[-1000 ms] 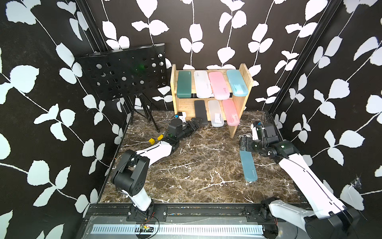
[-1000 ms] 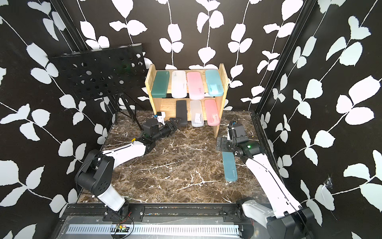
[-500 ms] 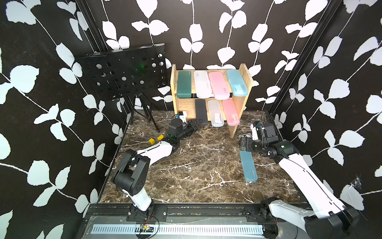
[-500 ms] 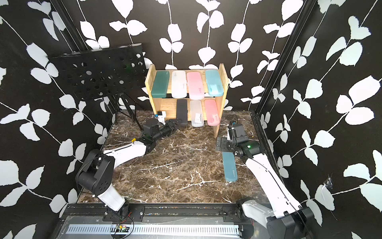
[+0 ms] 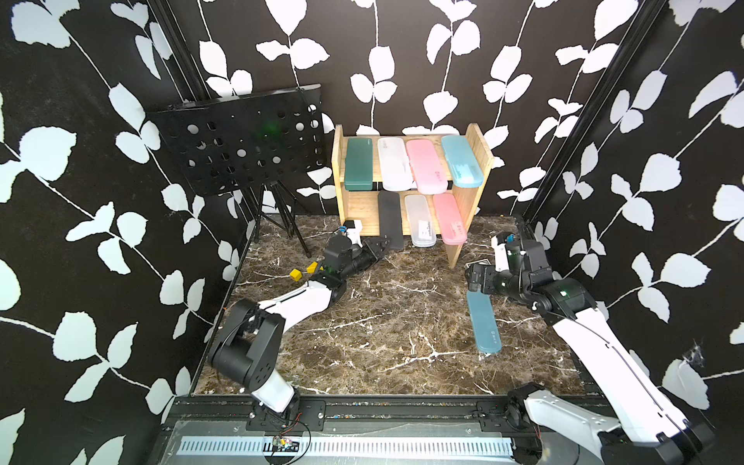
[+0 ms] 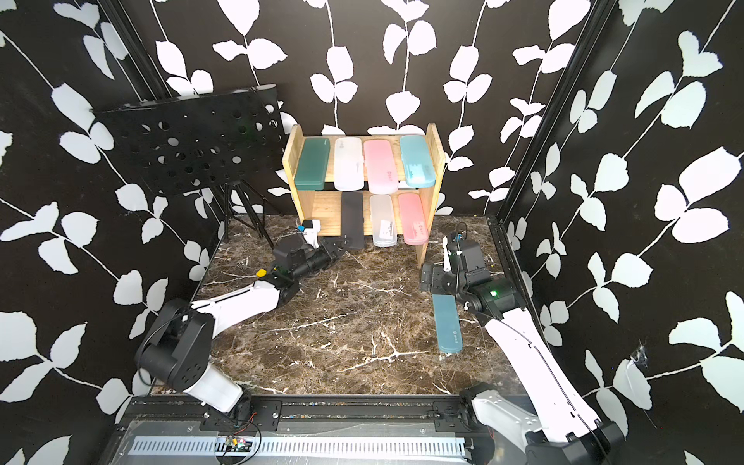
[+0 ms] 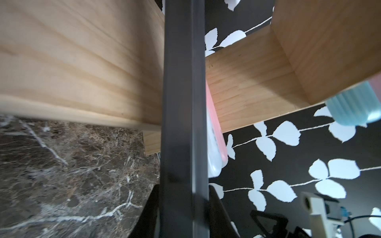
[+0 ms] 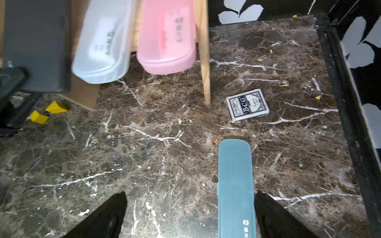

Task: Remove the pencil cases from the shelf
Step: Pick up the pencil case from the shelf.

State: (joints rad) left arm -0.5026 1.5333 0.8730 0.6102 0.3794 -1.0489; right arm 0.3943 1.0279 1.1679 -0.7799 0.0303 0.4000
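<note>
Robot lab test cell, not a home or shop. Boxed in on 3 sides by leaf-print wall panels (image 5: 402,60) set betw. black frame posts (image 5: 563,120). Marble-look tabletop (image 5: 382,322) is the cell floor. 2 white/black arms, left arm (image 5: 300,300) and right arm (image 5: 604,350), sit on a black base rail (image 5: 402,414) at the front edge. Slotted cable duct (image 5: 362,446) below, w/ a small bare circuit board (image 5: 282,443) and loose wires. Mismatched props: music stand (image 5: 241,141), pine shelf (image 5: 479,149) w/ pencil cases (image 5: 426,165), card box (image 8: 246,105), yellow blocks (image 8: 39,117).
</note>
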